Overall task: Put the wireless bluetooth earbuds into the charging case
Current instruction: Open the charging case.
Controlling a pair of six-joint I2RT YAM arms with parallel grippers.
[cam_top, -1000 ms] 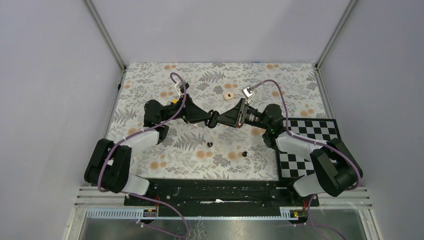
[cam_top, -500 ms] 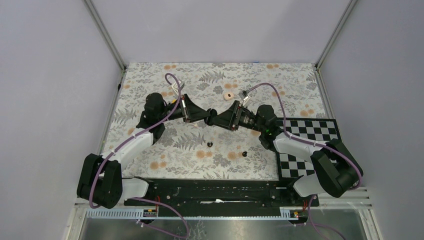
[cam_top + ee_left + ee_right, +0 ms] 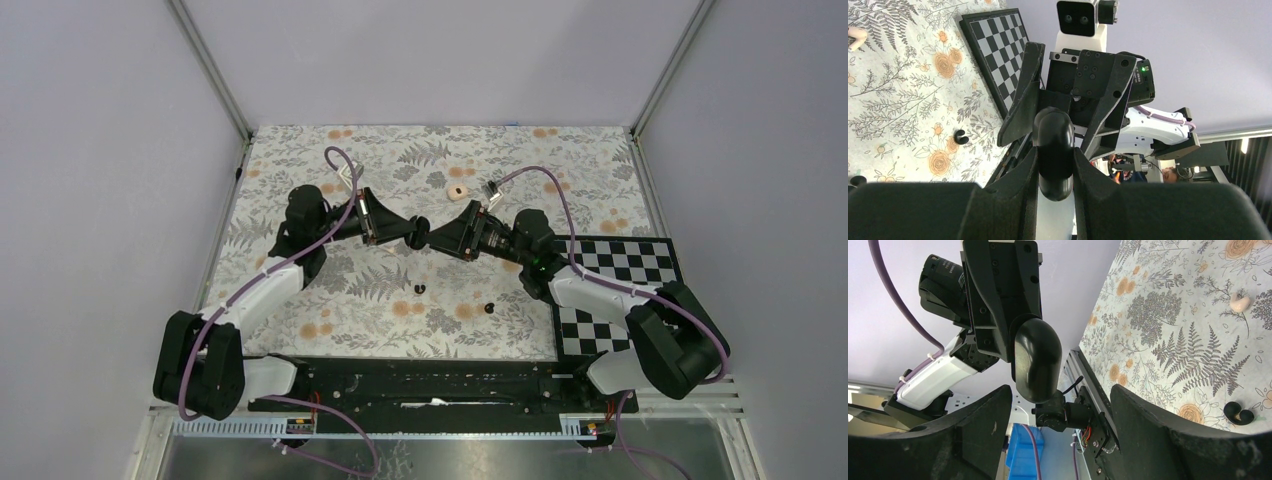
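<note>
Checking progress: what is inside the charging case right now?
Its inside is hidden, though the charging case is open, gripped by the left tool. Both earbuds lie on the floral mat, so neither is in it.

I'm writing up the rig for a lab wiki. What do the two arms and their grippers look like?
The left arm and right arm have black joints and white link covers; a purple cable runs along each. The fingers are matte black, broad, tapering. A green light glows on the right wrist.
</note>
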